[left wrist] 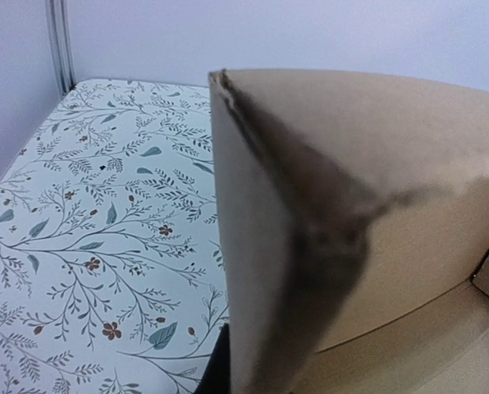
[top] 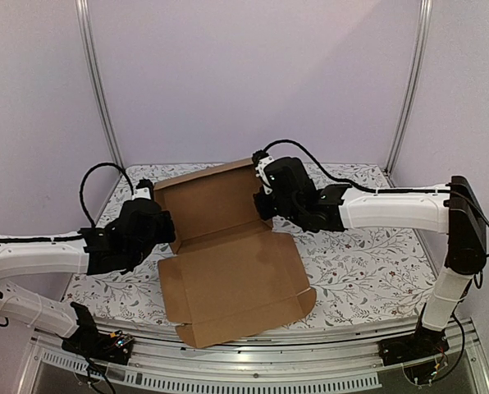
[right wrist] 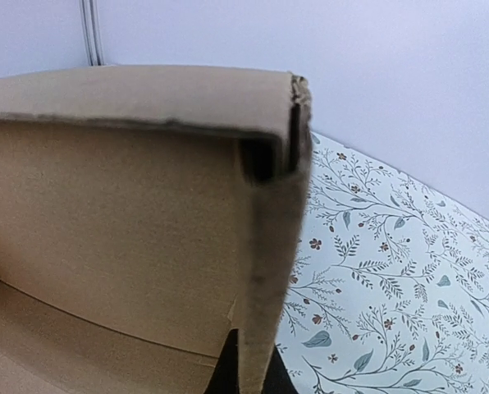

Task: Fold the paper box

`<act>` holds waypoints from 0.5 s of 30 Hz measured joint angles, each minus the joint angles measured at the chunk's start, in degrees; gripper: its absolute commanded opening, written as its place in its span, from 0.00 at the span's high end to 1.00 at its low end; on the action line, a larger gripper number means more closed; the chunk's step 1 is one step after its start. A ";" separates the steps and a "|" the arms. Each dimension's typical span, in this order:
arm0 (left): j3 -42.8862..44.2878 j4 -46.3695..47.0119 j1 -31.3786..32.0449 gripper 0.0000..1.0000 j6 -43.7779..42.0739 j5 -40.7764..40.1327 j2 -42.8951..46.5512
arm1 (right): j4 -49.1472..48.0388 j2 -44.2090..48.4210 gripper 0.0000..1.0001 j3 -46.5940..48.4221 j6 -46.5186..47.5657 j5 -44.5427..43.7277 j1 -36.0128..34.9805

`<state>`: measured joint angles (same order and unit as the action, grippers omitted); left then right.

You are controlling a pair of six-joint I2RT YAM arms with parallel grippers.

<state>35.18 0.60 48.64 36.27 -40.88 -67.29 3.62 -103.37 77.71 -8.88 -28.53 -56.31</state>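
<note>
The paper box (top: 232, 275) lies half-formed in the middle of the table, brown and unprinted. Its back panel (top: 207, 197) stands tilted up and its wide front panel lies flat towards me. My left gripper (top: 166, 226) is shut on the box's left side wall (left wrist: 261, 246), whose edge runs up between the fingers (left wrist: 215, 371). My right gripper (top: 264, 203) is shut on the right side wall (right wrist: 269, 271), with a dark finger (right wrist: 230, 365) on each side of the cardboard. Both side walls stand upright and meet the back panel at folded corners.
A floral tablecloth (top: 367, 254) covers the table on both sides of the box. Metal frame posts (top: 97, 82) rise at the back corners in front of pale walls. A metal rail (top: 253, 361) runs along the near edge between the arm bases.
</note>
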 measured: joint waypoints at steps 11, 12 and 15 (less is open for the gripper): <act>0.52 -0.04 1.14 1.00 -0.02 -0.87 -0.39 | -1.11 -0.37 0.82 0.00 -0.09 -0.76 0.07; 0.55 -0.04 1.29 1.00 -0.02 -1.07 -0.57 | -1.42 -0.50 0.81 0.00 -0.15 -0.81 0.07; 0.57 -0.04 1.49 1.00 0.00 -1.40 -0.76 | -2.36 -1.03 0.84 0.00 -0.15 -0.94 0.07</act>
<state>35.75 0.56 50.13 36.27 -42.28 -68.05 1.26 -104.40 77.71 -9.04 -29.47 -56.25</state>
